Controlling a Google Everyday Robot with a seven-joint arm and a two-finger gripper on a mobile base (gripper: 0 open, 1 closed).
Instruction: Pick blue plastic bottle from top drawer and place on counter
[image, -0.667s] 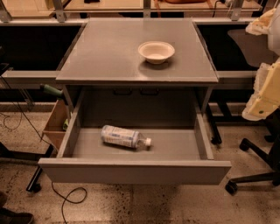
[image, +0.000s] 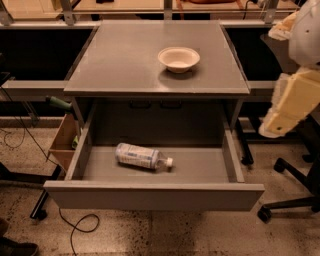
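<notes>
1. Gripper (image: 280, 122) hangs beyond the right side of top drawer (image: 150, 196), well apart from it; cannot tell how far open, or any hold.
2. In that open drawer, left of centre, lying sideways: blue plastic bottle (image: 141, 156).

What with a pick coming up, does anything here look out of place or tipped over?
Only the bottle: it lies on its side in the open drawer, cap pointing right. The bowl sits upright on the table top. The gripper hangs beside the table's right edge.
</notes>
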